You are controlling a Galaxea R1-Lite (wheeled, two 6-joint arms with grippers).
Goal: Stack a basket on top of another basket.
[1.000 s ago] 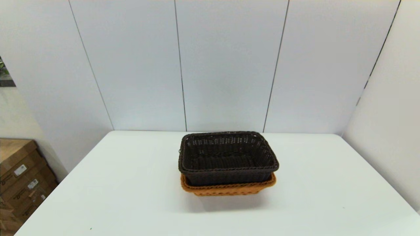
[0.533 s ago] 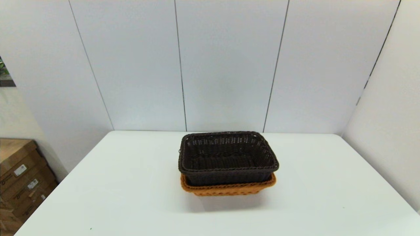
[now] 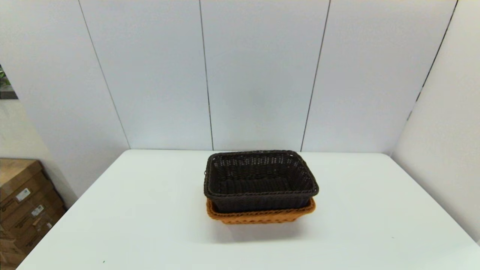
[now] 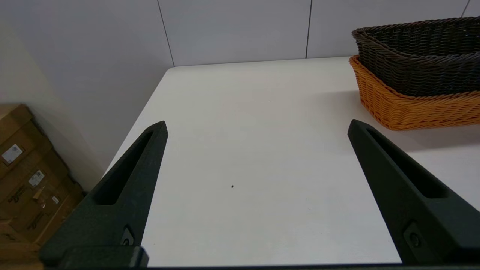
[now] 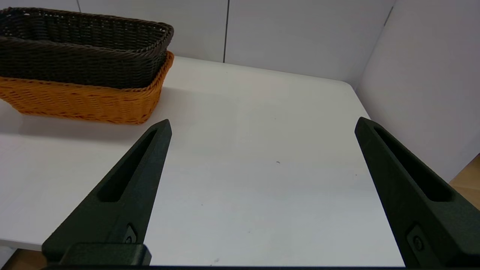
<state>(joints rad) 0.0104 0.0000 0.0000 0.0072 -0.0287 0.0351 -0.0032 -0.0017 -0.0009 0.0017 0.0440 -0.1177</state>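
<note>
Nothing is shifting since a second ago: dark brown basket (image 3: 261, 179) sitting nested in orange-tan basket (image 3: 261, 216) mid-table, I am holding left gripper (image 4: 257, 127) and right gripper (image 5: 262, 125) spread, empty, at near edge; risk: careless re-approach nudging stack askew.

The orange-tan basket (image 3: 262, 216) shows only its near rim and wall in the head view; the dark basket (image 3: 258, 180) nested in it hides the rest (inside and floor included). Both wrist views cut the baskets at the picture edge. Labels on the cardboard boxes (image 3: 26, 210) are too small to read.
</note>
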